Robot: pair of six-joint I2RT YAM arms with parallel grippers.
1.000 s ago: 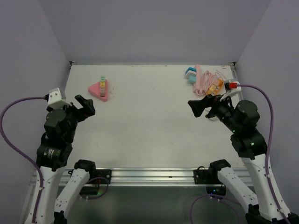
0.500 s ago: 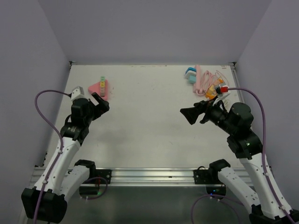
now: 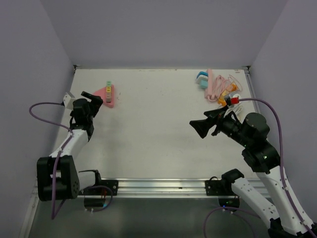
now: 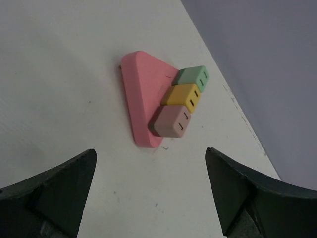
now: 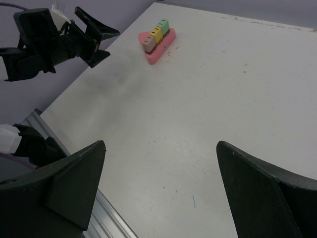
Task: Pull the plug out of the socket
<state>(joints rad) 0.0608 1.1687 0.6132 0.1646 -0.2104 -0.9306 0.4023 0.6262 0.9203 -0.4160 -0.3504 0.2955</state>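
My left claw [image 4: 150, 168] has swung in on the pink socket [image 4: 138, 99], far left of the desk [image 4: 59, 59], jaws spread and empty. Its plugs [image 4: 182, 95] remain seated.

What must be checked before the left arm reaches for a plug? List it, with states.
1. Left tool open: ok.
2. Pink socket ahead of it, nothing between: ok.
3. Green plug, yellow plug and pink plug seated in the socket: ok, none pulled.
4. Right tool open and far from the socket: ok.
5. Socket fixed to the table: cannot tell.
6. Which plug is meant: cannot tell.
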